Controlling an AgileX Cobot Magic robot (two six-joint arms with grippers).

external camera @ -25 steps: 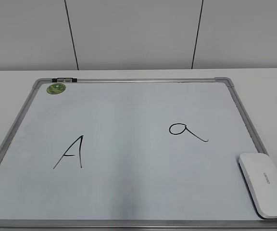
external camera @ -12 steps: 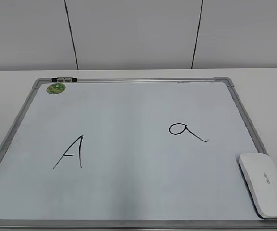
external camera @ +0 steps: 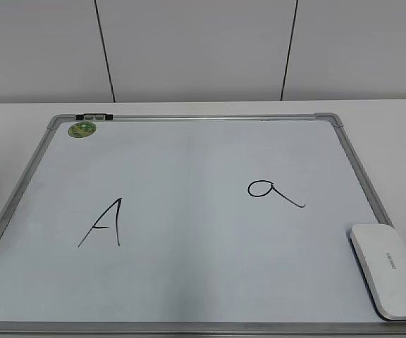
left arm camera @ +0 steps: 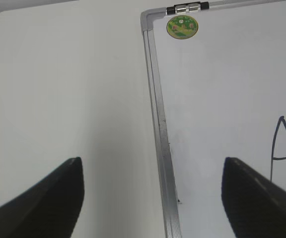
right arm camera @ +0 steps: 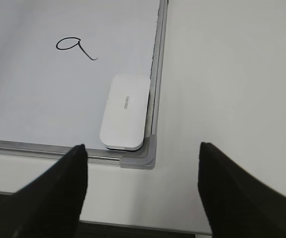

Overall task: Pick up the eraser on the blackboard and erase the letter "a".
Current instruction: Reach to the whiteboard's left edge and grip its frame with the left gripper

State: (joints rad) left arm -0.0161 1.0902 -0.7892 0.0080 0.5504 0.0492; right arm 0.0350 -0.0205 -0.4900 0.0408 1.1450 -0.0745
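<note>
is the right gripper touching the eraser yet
Apart. The right wrist view shows the right gripper open and empty, its fingers near the camera, with the eraser lying untouched in the blackboard corner beyond them.

You see the blackboard (external camera: 189,282) lying flat on the table (external camera: 20,116). The eraser (external camera: 388,270) sits in its near right corner, with the letter "a" (external camera: 273,191) just behind it, the capital "A" (external camera: 104,222) to the left, and the magnet (external camera: 82,129) at the far left corner.

Bright, even light (soft shadows only), with sharp, glare-free views.
</note>
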